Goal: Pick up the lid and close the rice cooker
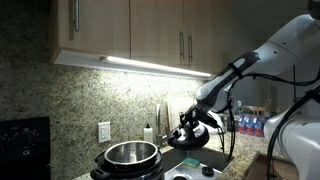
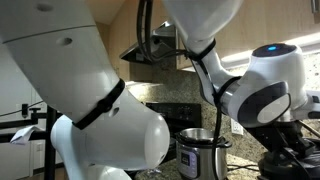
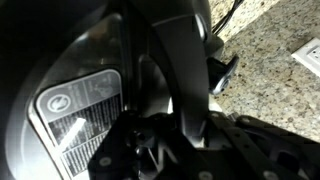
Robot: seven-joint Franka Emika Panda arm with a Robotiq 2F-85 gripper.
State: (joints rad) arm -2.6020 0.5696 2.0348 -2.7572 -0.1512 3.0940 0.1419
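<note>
Dark claw fingers point(image 3: 178, 80) crowd the wrist view, close against a black curved surface with a silvery printed label point(image 3: 78, 110). What that surface belongs to cannot be told from there. Speckled granite worktop point(image 3: 270, 45) and a white wall outlet point(image 3: 308, 55) show past them.

In an exterior view the squat black rice cooker point(image 1: 127, 158) stands uncovered on the counter with its shiny steel inner pot in plain sight, and it is also uncovered from the other side point(image 2: 200, 155). The round black domed lid point(image 1: 188, 138) hangs under the claw point(image 1: 193, 125), beside the cooker and apart from it, apparently clear of the worktop.

As for progress, the pick-up looks done. What is left is the closing: the lid has to cross over the open pot, come down level onto the rim and be let go.

The claw is clenched almost fully and appears to be gripping the lid from above, most likely by its raised knob. The exact contact is too small and dark to confirm.
</note>
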